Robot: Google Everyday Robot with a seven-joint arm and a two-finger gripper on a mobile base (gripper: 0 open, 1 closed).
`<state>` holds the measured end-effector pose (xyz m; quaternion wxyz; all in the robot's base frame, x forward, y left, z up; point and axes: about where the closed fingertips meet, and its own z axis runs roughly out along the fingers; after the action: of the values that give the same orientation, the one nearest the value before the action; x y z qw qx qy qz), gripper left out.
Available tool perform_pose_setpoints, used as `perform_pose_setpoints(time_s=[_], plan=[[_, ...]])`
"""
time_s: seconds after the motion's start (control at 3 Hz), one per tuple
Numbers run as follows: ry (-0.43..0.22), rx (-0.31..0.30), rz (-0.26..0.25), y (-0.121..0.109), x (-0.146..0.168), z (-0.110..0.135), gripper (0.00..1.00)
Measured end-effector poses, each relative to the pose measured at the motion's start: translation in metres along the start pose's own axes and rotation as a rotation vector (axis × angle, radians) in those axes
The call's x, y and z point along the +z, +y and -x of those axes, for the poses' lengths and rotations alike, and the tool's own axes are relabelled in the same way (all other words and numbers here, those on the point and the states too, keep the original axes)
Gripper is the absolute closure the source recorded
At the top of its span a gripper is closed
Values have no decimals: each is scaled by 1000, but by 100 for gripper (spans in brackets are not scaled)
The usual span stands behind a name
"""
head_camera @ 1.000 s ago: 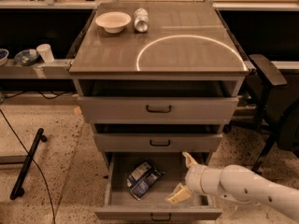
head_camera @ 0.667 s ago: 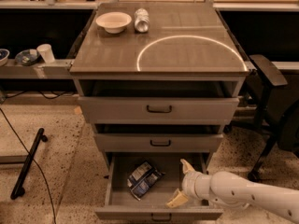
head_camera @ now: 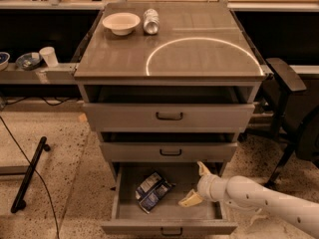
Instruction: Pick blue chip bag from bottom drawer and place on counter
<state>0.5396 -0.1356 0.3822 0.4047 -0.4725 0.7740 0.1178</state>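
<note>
The blue chip bag (head_camera: pixel 152 190) lies crumpled on the floor of the open bottom drawer (head_camera: pixel 168 226), left of centre. My gripper (head_camera: pixel 196 183) is on a white arm that comes in from the lower right. It sits inside the drawer to the right of the bag, clearly apart from it. Its two cream fingers are spread wide and hold nothing. The counter (head_camera: pixel 199 54) is the glossy grey-brown cabinet top with a bright circular light reflection.
A white bowl (head_camera: pixel 121 22) and a silver can (head_camera: pixel 150 21) stand at the counter's back left. The two upper drawers (head_camera: pixel 169 116) are pulled out slightly. A black chair (head_camera: pixel 291 108) stands to the right, and a black pole (head_camera: pixel 30 173) lies on the floor to the left.
My gripper and arm have moved down deeper into the bottom drawer and slightly toward its back. The bag has not moved.
</note>
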Motion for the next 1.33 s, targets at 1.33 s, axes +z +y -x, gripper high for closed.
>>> perform_pose_setpoints(time_s=[1.33], plan=[[-89, -105, 368, 107, 164, -38, 0]])
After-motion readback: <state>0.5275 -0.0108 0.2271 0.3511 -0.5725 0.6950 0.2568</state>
